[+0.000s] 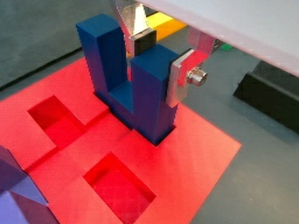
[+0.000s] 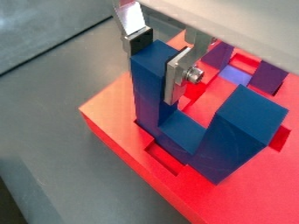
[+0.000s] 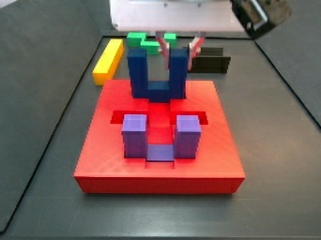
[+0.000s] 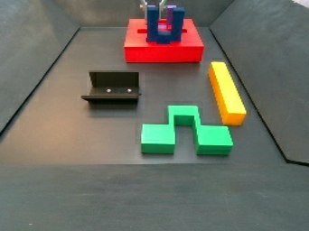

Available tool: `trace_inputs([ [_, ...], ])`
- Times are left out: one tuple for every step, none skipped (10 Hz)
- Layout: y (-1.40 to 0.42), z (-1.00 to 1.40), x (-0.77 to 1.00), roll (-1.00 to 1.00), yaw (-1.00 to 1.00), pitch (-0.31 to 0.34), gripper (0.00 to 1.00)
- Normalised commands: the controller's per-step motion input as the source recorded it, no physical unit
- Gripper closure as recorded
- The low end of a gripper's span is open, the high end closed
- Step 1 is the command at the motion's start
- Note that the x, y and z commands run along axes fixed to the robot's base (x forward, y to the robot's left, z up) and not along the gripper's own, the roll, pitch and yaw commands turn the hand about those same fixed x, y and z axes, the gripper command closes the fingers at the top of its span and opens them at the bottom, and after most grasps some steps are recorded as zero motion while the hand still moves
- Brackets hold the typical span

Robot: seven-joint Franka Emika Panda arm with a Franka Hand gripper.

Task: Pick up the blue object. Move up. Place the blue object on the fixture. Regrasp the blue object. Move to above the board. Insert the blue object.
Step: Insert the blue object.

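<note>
Blue object (image 2: pixel 193 131) upright, bridge down in board (image 1: pixel 187 166) cutout, gripper (image 2: pixel 158 54) pinching 1 of 2 prongs, apparently to steer insertion straight.

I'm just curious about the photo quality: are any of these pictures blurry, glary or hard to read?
Both wrist views are soft; the gripper around the blue object smears near the frame edge. In a side view the board looks saturated red. In a side view the fixture stands small but clear.
</note>
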Motion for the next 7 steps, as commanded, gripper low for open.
trace_inputs([
  [0.00, -0.52, 0.07, 0.16, 0.01, 0.000, 1.00],
  [0.00, -0.61, 0.07, 0.15, 0.00, 0.000, 1.00],
  [0.00, -0.68, 0.07, 0.17, 0.00, 0.000, 1.00],
  [0.00, -0.73, 0.09, 0.18, 0.00, 0.000, 1.00],
  [0.00, -0.69, 0.10, 0.19, 0.00, 0.000, 1.00],
  [0.00, 0.00, 0.00, 0.04, 0.00, 0.047, 1.00],
  [0.00, 0.00, 0.00, 0.00, 0.00, 0.000, 1.00],
])
